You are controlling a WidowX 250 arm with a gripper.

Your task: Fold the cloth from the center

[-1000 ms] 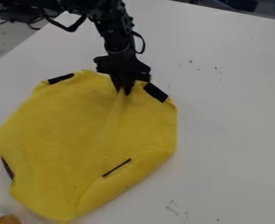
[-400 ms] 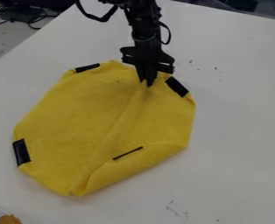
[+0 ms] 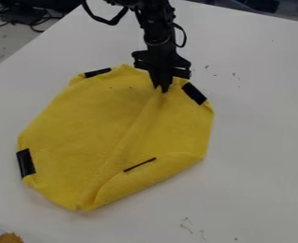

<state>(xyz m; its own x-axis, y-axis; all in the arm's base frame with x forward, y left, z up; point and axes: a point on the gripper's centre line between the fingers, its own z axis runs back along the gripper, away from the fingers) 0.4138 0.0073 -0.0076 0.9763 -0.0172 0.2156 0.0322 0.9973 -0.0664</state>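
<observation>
My jaws are pinching the yellow cloth (image 3: 82, 128) at its upper edge; rest of it lies below them on the tabletop (image 3: 259, 142). Ridge (image 3: 134, 126) runs down-left from my jaws. Fold barely started, I reckon; left: bring both halves together.

Before you: cloth (image 3: 82, 123), woven, matt, softly rough; table (image 3: 259, 142), smooth, faintly satin; strips on the cloth (image 3: 26, 163), flat black.
</observation>
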